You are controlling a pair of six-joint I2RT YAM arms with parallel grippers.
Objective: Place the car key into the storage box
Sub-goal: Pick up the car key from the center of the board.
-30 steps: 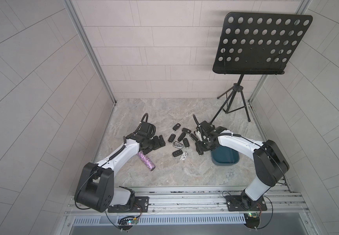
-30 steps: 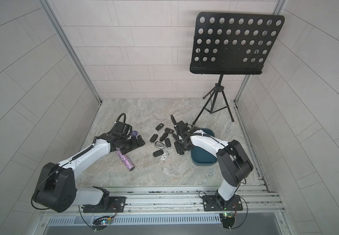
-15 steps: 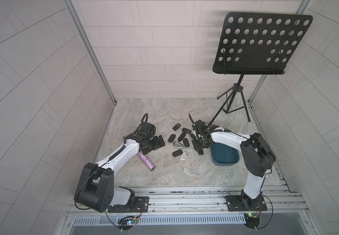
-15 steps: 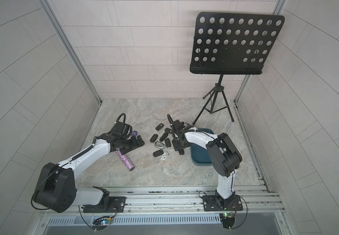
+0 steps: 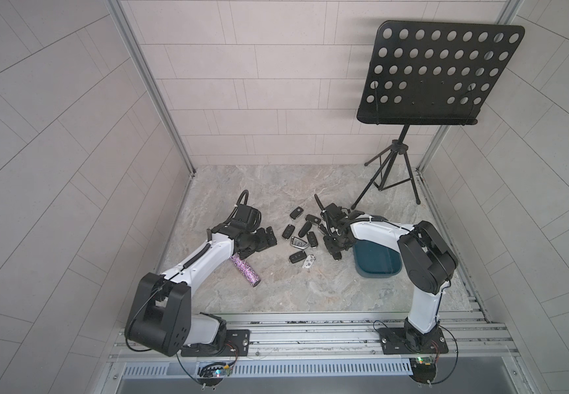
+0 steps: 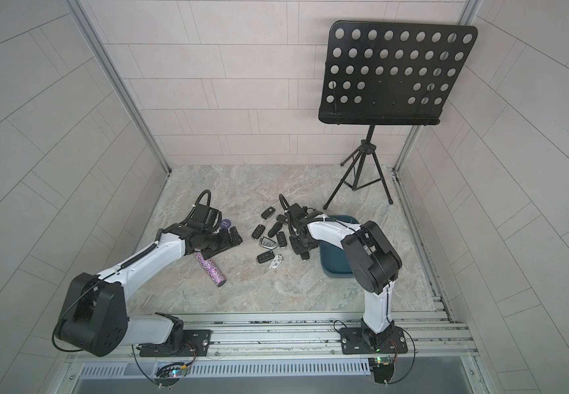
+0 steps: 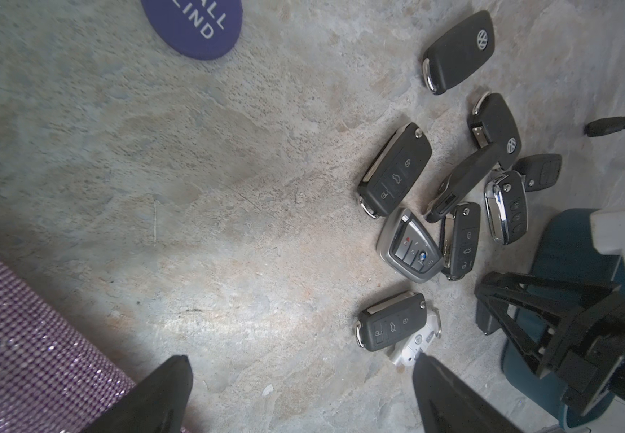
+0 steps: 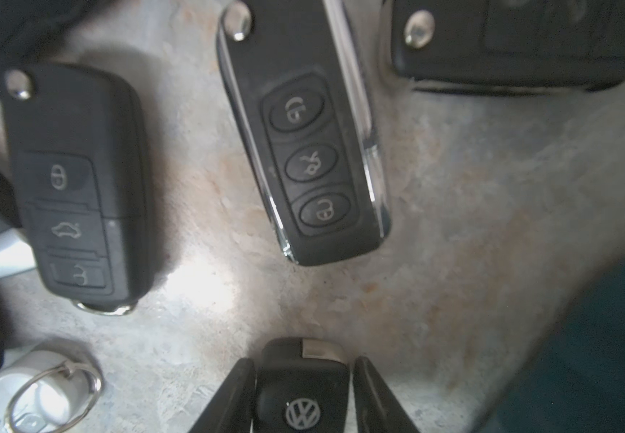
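The car key [image 8: 303, 390] is a black fob with a VW badge, lying on the stone floor just left of the storage box [image 5: 376, 262]. In the right wrist view my right gripper [image 8: 303, 363] has its two fingers against the fob's sides, shut on it. From above, this gripper [image 5: 336, 250] points down beside the teal box [image 6: 336, 259], whose far part my right arm covers. My left gripper [image 7: 299, 360] stands open over bare floor, left of the key pile; in a top view it [image 5: 266, 237] holds nothing.
Several other black and silver key fobs [image 5: 301, 232] lie scattered between the two grippers. A purple glitter cylinder [image 5: 245, 271] lies under my left arm, and a purple disc [image 6: 225, 223] sits beside it. A music stand [image 5: 392, 170] stands at the back right.
My right gripper's fingers have closed in on the VW fob, and the right arm's elbow has swung nearer over the box. The left arm has stayed still.
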